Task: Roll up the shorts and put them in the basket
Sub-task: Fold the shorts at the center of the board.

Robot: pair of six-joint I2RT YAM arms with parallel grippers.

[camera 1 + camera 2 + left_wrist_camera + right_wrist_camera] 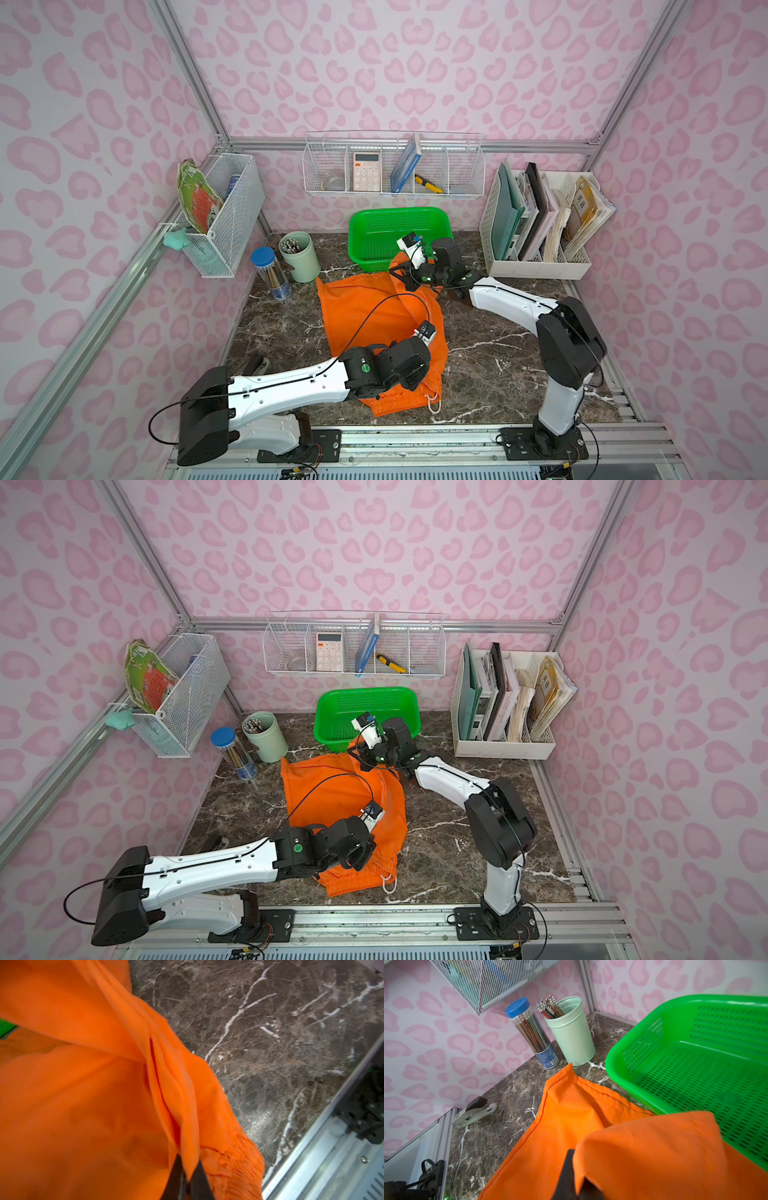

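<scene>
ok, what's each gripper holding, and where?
Both grip the shorts: left gripper pinches a fold by the waistband, right gripper a raised fold at the opposite end.

The left arm (pixel 291 386) and right arm (pixel 511 303) wear white shells, black joints and looping black cables (pixel 150 420); the left gripper (pixel 188 1165) is black.

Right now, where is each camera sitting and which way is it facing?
Top views: high over the front edge, looking down at the table and back wall; left arm and right arm show whole.
Left wrist: looking along the left gripper pinching the shorts toward the front rail; only fingertips show.
Right wrist: looking along the right gripper toward the green basket and pencil cup; only fingertips show.
Shared: all show the shorts.
</scene>
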